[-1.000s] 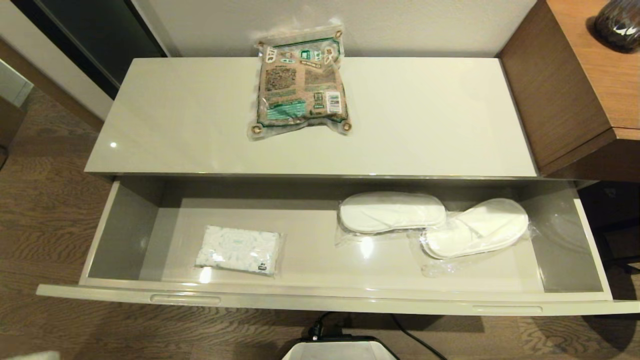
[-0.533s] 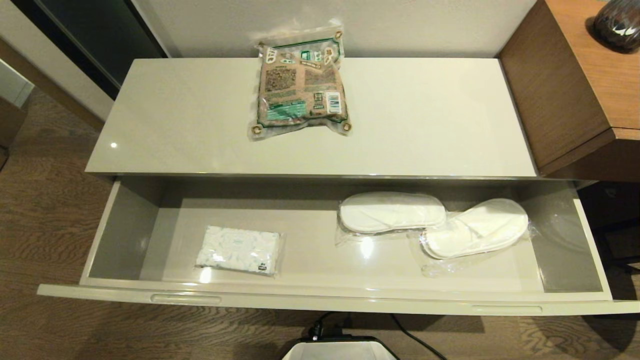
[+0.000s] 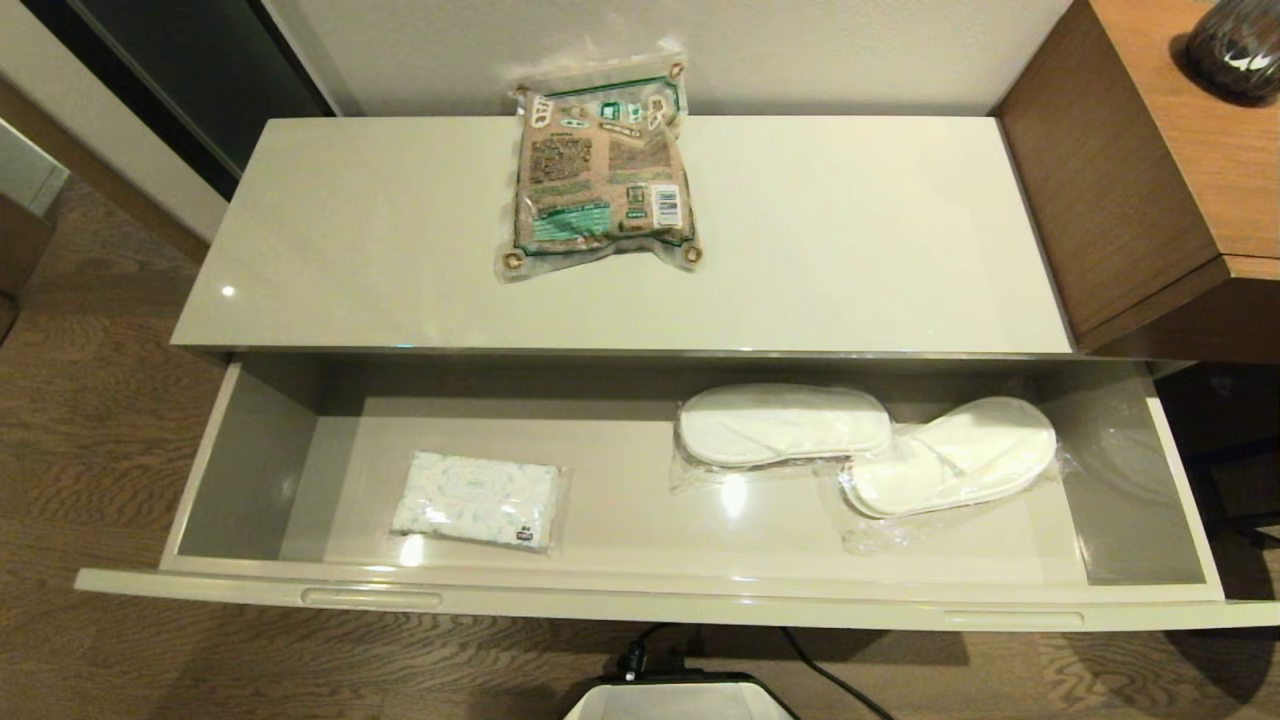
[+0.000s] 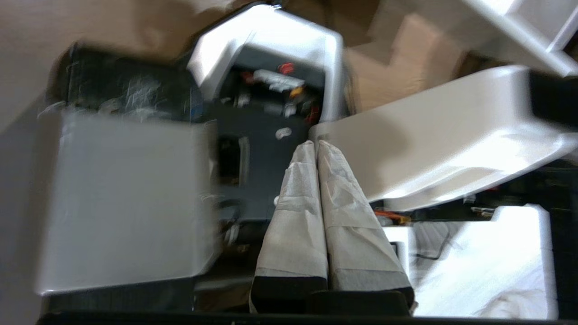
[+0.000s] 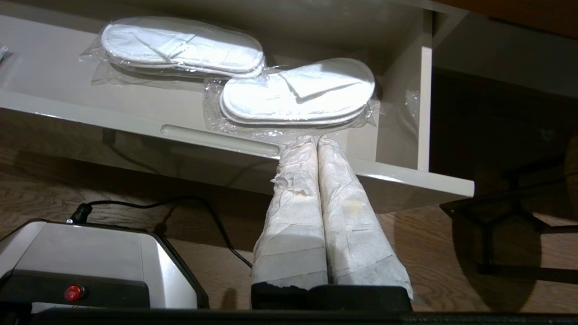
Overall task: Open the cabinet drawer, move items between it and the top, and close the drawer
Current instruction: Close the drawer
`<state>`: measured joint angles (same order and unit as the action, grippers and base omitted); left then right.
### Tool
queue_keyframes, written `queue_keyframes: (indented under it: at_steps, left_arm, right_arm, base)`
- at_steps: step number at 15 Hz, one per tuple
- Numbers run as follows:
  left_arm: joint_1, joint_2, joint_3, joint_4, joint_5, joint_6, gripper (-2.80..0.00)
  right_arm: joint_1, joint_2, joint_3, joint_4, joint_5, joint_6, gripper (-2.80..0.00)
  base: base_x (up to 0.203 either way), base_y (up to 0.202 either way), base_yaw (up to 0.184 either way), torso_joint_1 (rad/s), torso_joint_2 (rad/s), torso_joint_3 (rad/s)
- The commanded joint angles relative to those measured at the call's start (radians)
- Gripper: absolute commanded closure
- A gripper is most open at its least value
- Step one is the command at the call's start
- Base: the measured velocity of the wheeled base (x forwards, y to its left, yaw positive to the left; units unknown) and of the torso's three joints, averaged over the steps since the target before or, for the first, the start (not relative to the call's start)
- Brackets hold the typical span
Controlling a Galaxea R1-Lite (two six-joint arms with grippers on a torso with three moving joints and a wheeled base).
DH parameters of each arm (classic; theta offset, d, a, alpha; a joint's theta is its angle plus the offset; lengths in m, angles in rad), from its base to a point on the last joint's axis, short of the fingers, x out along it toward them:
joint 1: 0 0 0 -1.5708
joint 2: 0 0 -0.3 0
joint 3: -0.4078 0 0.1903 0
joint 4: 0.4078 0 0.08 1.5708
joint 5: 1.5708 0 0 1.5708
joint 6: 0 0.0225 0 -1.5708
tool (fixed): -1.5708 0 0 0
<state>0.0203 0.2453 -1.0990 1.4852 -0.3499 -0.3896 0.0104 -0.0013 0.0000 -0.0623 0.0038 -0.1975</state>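
Observation:
The cabinet drawer (image 3: 650, 600) stands pulled wide open below the top (image 3: 850, 230). Inside it lie a white-and-pale-blue tissue pack (image 3: 475, 500) at the left and two wrapped pairs of white slippers (image 3: 785, 425) (image 3: 950, 455) at the right. The brown snack bag with the green band (image 3: 600, 170) lies on the top against the wall. Neither arm shows in the head view. My right gripper (image 5: 314, 140) is shut and empty, low in front of the drawer's right slot handle (image 5: 221, 140), with the slippers (image 5: 298, 90) just beyond. My left gripper (image 4: 314, 144) is shut and empty, pointing at my own base.
A taller brown wooden unit (image 3: 1150, 180) with a dark vase (image 3: 1240, 45) adjoins the cabinet on the right. My base (image 3: 680, 700) and a black cable (image 3: 830, 680) lie on the wooden floor under the drawer front. A dark stand's legs (image 5: 496, 225) are at the right.
A pale bit of my left arm at the head view's bottom-left corner has dropped out of sight. The drawer and all items have stayed put.

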Motion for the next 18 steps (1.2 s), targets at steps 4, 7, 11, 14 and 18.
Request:
queue_keyframes:
  at_steps: [4, 7, 11, 14, 18]
  left_arm:
    - [-0.024, -0.242, 0.212, -0.065, 0.078, 0.170, 0.00]
    - [-0.025, -0.247, 0.273, -0.337, 0.145, 0.234, 0.00]
    - [-0.025, -0.245, 0.623, -0.939, 0.224, 0.209, 0.00]
    - [-0.025, -0.244, 0.928, -1.390, 0.262, 0.254, 0.00]
    - [-0.025, -0.245, 1.102, -1.490, 0.347, 0.426, 0.00]
  right_arm:
    - [0.000, -0.022, 0.002, -0.001, 0.001, -0.002, 0.00]
    - [0.000, -0.022, 0.002, -0.001, 0.001, -0.002, 0.00]
    - [0.000, -0.022, 0.002, -0.001, 0.001, -0.002, 0.00]
    - [0.000, -0.022, 0.002, -0.001, 0.001, -0.002, 0.00]
    - [0.000, -0.022, 0.002, -0.001, 0.001, -0.002, 0.00]
  base:
    - [0.000, 0.000, 0.000, 0.000, 0.00, 0.000]
    - [0.000, 0.000, 0.000, 0.000, 0.00, 0.000]
    - [0.000, 0.000, 0.000, 0.000, 0.00, 0.000]
    - [0.000, 0.000, 0.000, 0.000, 0.00, 0.000]
    - [0.000, 0.000, 0.000, 0.000, 0.00, 0.000]
